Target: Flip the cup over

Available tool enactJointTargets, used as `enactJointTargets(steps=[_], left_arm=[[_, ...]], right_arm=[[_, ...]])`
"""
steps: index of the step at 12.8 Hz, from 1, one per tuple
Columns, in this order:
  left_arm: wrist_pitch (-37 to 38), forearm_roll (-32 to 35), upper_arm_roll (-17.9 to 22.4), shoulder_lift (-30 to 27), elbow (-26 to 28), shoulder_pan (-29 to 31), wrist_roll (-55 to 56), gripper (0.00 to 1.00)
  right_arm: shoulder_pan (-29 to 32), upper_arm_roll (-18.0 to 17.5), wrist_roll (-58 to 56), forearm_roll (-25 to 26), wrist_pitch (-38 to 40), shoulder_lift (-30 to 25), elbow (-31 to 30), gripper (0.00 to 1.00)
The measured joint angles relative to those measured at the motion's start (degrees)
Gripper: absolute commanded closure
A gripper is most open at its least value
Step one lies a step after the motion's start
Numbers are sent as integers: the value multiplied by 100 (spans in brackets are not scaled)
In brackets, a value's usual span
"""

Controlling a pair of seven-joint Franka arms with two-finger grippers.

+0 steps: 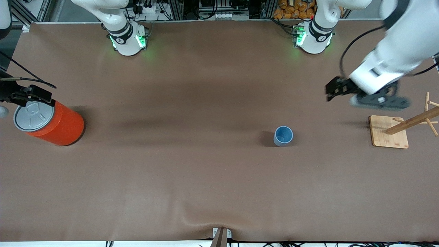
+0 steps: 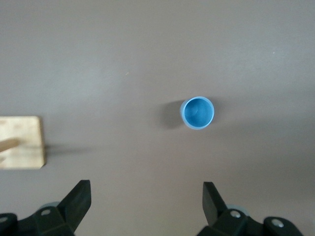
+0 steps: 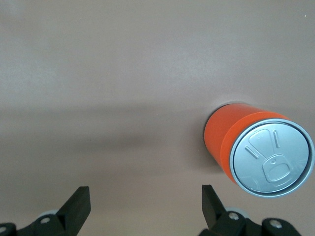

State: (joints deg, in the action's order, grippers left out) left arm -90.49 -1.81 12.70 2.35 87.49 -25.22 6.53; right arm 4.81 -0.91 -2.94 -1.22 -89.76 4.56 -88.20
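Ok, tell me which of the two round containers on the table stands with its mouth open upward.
The small light-blue cup, standing upright with its hollow inside showing. The big orange can, at the right arm's end of the table, is closed by a grey lid.

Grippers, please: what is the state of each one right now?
Left gripper: open, holding nothing, above the table near the cup.
Right gripper: open, holding nothing, beside the orange can.
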Motion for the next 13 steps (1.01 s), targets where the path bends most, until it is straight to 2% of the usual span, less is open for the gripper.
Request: enactJointTargets(steps=[2, 6, 7, 9, 10, 11, 13], left_arm=[[487, 30, -3, -51, -387, 209, -13, 0], [694, 247, -107, -282, -504, 300, -9, 0], [693, 260, -385, -343, -504, 614, -10, 0], [686, 264, -1587, -411, -490, 1886, -49, 0], [686, 264, -1968, -444, -444, 2272, -55, 0], [680, 264, -2141, -503, -335, 2462, -55, 0], [570, 264, -2200, -748, 106, 2578, -55, 0]], right_arm=[[-1, -1, 0, 0, 0, 11, 0, 0], [-5, -5, 0, 0, 0, 32, 0, 0], [-7, -12, 0, 0, 0, 35, 0, 0], [-13, -22, 0, 0, -10, 38, 1, 0], [-20, -26, 0, 0, -14, 39, 1, 0], [-24, -31, 0, 0, -15, 39, 2, 0], [-26, -34, 0, 0, -15, 43, 1, 0]])
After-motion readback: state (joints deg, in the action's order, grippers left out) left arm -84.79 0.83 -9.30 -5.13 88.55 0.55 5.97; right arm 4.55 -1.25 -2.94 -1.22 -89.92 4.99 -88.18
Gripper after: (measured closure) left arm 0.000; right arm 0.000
